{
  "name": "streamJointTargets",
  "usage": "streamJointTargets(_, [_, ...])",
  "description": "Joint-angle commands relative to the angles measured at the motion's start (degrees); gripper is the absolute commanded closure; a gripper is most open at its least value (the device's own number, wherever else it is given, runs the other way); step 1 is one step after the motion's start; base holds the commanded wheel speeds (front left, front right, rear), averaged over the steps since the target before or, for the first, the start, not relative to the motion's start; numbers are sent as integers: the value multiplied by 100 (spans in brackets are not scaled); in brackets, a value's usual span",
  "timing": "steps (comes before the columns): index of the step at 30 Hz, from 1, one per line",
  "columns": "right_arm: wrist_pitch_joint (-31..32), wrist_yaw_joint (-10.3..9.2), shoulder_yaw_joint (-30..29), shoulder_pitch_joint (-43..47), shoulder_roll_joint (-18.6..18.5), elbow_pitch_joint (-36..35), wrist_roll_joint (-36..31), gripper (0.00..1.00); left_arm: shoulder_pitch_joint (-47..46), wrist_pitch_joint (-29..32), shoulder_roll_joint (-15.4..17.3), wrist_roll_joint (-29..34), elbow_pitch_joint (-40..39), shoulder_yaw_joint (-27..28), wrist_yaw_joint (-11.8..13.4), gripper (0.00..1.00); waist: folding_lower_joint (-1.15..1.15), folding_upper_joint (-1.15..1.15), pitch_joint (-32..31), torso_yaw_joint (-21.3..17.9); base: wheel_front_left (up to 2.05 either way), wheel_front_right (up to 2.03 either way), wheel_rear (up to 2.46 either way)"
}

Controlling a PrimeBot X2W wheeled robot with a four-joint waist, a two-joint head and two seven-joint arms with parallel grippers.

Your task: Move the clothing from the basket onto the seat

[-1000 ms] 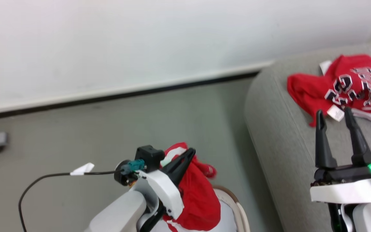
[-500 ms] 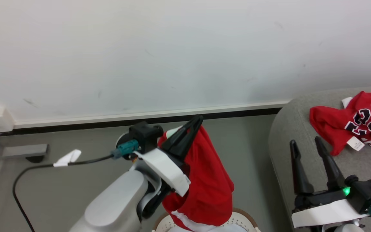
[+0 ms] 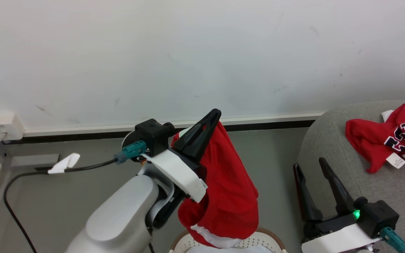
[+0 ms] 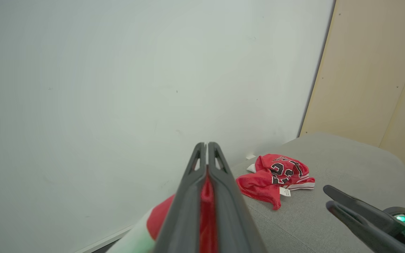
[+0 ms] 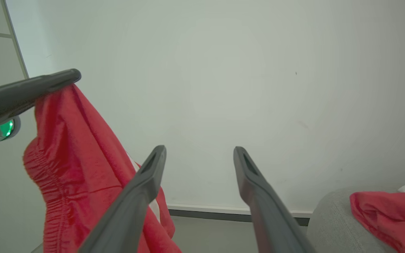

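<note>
Red shorts (image 3: 223,196), seemingly, hang pinched in the left gripper (image 3: 213,115), held high to clear the basket (image 3: 258,243); right gripper (image 3: 309,164) gapes empty.

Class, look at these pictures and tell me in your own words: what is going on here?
The robot's left hand is shut on a red garment, which hangs over the white basket. Another red jersey with lettering already lies on the grey seat. The right hand is open, holding nothing, by the seat's edge.
</note>
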Motion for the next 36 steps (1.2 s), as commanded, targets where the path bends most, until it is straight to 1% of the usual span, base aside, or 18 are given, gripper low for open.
streamJointTargets(1, [-15,-13,38,-50,-14,21,18,0,-58,-23,37,-21,-42,18,27,100,0,0,14,-11,0,0,0])
streamJointTargets(5, [-14,-13,403,-186,-17,125,-46,0,-54,-38,80,-26,-68,36,49,100,0,0,61,-55,0,0,0])
streamJointTargets(14, [-15,-13,1528,-588,-253,789,258,0,72,-57,-15,-29,-65,-102,37,100,0,0,42,-14,0,0,0])
streamJointTargets(16, [-15,-13,1760,-732,-271,987,356,0,93,-54,-61,-18,-57,-165,19,100,0,0,31,38,0,0,0])
streamJointTargets(22, [-14,-13,2346,-1196,-345,1876,530,0,132,5,-252,34,-128,-397,-13,100,0,0,-16,293,0,0,0])
streamJointTargets(30, [-14,-13,2594,-1590,-210,2813,779,0,197,91,-463,63,-277,-718,-71,100,0,0,-95,731,0,0,0])
streamJointTargets(31, [-14,-13,2606,-1616,-192,2900,793,41,202,110,-479,60,-296,-754,-78,100,0,0,-103,777,0,0,0])
streamJointTargets(32, [-14,-13,2607,-1649,-180,2963,811,69,204,128,-493,55,-317,-780,-84,100,0,0,-108,817,0,0,0])
streamJointTargets(33, [-15,-13,2600,-1670,-170,3006,836,100,205,137,-503,51,-334,-805,-91,100,0,0,-113,855,0,0,0])
streamJointTargets(36, [-15,-13,2539,-1699,-151,3055,961,100,209,160,-508,24,-342,-838,-88,100,0,0,-125,943,0,0,0])
